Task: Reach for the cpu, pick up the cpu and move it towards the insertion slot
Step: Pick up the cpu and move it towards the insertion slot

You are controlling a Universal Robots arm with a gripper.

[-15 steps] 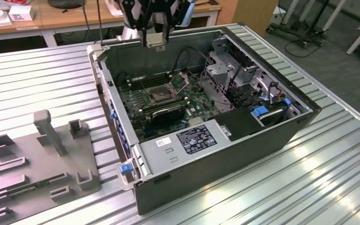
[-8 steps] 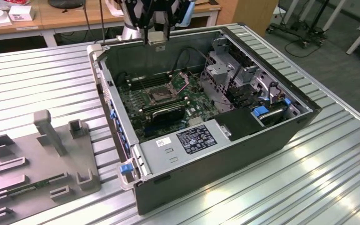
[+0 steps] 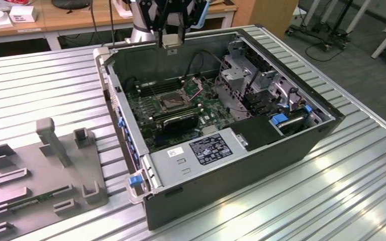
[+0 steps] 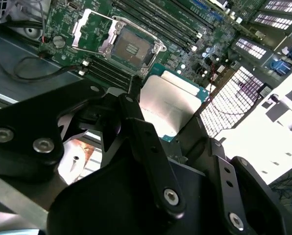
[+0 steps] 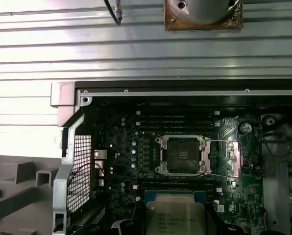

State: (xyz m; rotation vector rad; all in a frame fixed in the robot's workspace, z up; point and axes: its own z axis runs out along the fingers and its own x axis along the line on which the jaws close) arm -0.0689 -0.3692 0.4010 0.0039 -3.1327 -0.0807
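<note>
My gripper (image 3: pixel 171 31) hangs above the far edge of the open computer case, shut on the cpu (image 3: pixel 171 41). In both wrist views the cpu (image 4: pixel 168 103) (image 5: pixel 175 215) shows its pale silvery top with a green rim, clamped between two black fingers (image 4: pixel 136 122). The insertion slot (image 3: pixel 168 104) lies on the green board inside the case, a square socket with a dark centre and a silver frame, its lid folded open. In both wrist views the insertion slot (image 4: pixel 131 46) (image 5: pixel 182 154) lies below and ahead of the held cpu, apart from it.
The case wall (image 3: pixel 114 95) rises around the board. Metal drive cages (image 3: pixel 247 80) stand on the exterior view's right, and a power supply lies along the case's near side. Long black memory slots (image 5: pixel 178 120) flank the socket. A grey plastic tray (image 3: pixel 38 175) holding a green memory stick (image 3: pixel 38 198) lies at the exterior view's left.
</note>
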